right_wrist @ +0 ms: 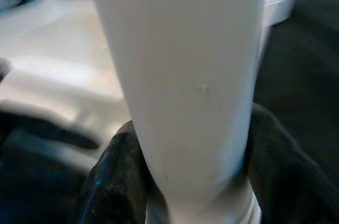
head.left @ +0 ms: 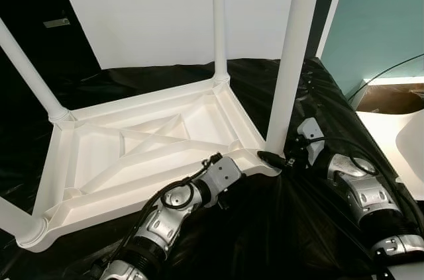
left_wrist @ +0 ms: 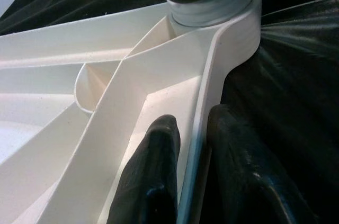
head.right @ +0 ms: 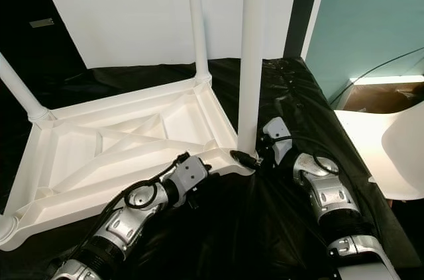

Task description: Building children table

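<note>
Left eye view: we find the upturned table (head.left: pixel 146 154) on black sheeting (head.left: pixel 318 94). Left claw (left_wrist: pixel 193 144) pinches its rim; right claw (right_wrist: pixel 190 181) clamps the corner leg (head.left: pixel 291 61). Light, stiff, slippery plastic; grip low.

Head stereo pair looks forward-down on upturned table (head.left: pixel 152 141), sharing whole scene. Left wrist camera close on table rim; right wrist camera very close on leg (right_wrist: pixel 185 75).

Black plastic sheet (head.left: pixel 311 227) spread underneath, wrinkled. White board (head.left: pixel 159 8) upright behind sheet's far edge. Teal wall (head.left: pixel 384 15) right of board. White chair (head.right: pixel 391 154) just right of sheet.
</note>
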Available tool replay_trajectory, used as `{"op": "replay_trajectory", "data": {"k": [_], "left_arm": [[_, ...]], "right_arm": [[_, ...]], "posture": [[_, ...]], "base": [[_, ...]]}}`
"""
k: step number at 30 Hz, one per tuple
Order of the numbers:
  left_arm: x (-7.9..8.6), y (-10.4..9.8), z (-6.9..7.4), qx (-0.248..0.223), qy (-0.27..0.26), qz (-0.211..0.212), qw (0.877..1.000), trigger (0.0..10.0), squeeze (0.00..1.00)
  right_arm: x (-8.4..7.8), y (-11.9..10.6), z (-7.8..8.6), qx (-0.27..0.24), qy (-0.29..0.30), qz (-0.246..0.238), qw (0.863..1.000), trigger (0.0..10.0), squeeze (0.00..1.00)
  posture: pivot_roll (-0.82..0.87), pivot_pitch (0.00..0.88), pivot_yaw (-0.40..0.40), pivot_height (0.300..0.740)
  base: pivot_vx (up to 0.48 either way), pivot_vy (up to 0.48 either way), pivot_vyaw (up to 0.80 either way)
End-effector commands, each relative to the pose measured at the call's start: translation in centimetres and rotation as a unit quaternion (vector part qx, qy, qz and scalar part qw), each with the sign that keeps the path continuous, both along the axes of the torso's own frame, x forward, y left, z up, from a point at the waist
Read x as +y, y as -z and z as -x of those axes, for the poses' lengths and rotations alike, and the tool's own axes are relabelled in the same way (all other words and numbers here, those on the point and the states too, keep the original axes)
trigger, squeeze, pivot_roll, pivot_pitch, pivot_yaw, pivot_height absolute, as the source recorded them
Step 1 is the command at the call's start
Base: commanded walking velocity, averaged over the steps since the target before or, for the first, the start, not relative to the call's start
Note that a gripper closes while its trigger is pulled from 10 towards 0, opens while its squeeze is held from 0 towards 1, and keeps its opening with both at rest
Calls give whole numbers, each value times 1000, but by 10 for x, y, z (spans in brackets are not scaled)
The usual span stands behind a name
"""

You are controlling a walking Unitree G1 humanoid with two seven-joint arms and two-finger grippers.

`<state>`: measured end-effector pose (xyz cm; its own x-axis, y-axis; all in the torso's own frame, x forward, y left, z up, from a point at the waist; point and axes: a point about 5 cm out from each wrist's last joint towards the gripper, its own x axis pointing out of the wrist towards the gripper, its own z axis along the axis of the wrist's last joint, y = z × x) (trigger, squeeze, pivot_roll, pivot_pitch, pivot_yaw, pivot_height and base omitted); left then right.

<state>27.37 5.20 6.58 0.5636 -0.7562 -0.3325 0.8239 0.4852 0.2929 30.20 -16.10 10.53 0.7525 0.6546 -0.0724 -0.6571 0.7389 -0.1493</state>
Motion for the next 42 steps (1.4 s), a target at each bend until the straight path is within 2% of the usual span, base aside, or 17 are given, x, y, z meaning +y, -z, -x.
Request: {"op": "replay_trajectory", "data": {"k": [1,3,5,9,14,15,16,17,18,22,23,24,27,31,40,41,42], "left_arm": [[17,58,28,127,0,-89,988,10000,0],[17,58,27,126,-2,-89,988,10000,0],[17,58,28,127,0,-89,988,10000,0],[18,59,30,128,4,-92,988,10000,0],[19,59,30,128,7,-94,987,10000,0],[19,59,30,128,7,-95,987,10000,0],[19,59,29,127,5,-94,987,10000,0],[19,59,29,127,5,-94,987,10000,0],[20,59,29,125,3,-95,988,10000,0],[20,59,29,125,2,-95,988,10000,0],[20,59,29,126,2,-95,987,10000,0],[20,59,29,126,2,-95,987,10000,0],[20,59,29,129,0,-94,987,10000,0],[18,58,28,128,2,-92,987,10000,0],[19,58,28,127,4,-94,988,10000,0],[19,58,28,127,5,-95,987,10000,0],[20,58,29,127,5,-95,987,10000,0]], "right_arm": [[22,3,6,-17,-13,-10,1000,0,0],[24,6,15,-67,138,-50,987,0,0],[22,10,19,-74,208,-51,974,0,0],[18,8,15,-78,253,-55,963,0,0],[18,4,12,-80,250,-51,964,0,0],[19,5,11,-75,242,-50,966,4235,0],[25,6,12,-63,219,-58,972,10000,0],[25,6,12,-63,219,-58,972,10000,0],[35,9,13,-37,175,-73,981,10000,1000],[39,11,14,-28,154,-74,985,10000,1000],[44,13,15,-16,118,-71,990,10000,0],[44,13,15,-16,118,-71,990,10000,0],[46,11,17,-2,28,-62,998,10000,0],[32,2,9,17,-44,-37,998,10000,0],[7,-3,-6,37,-89,30,995,10000,0],[5,-7,-7,35,-101,29,994,2157,0],[5,-9,-6,36,-119,25,992,0,0]], "posture": [[-74,0,9,740],[-68,0,14,740],[-70,0,18,740],[-73,0,24,740],[-74,0,30,740],[-73,0,30,740],[-72,0,32,740],[-72,0,32,740],[-69,0,30,740],[-70,0,31,740],[-71,0,31,740],[-71,0,31,740],[-77,0,28,740],[-81,0,28,740],[-80,0,27,740],[-78,0,26,740],[-77,0,26,740]], "base": [[0,0,0],[0,0,0],[0,0,0],[0,0,0],[0,0,0],[0,0,0],[0,0,0],[0,0,0],[0,0,0],[0,0,0],[0,0,0],[0,0,0],[0,0,0],[0,0,0],[0,0,0],[0,0,0],[0,0,0]]}}
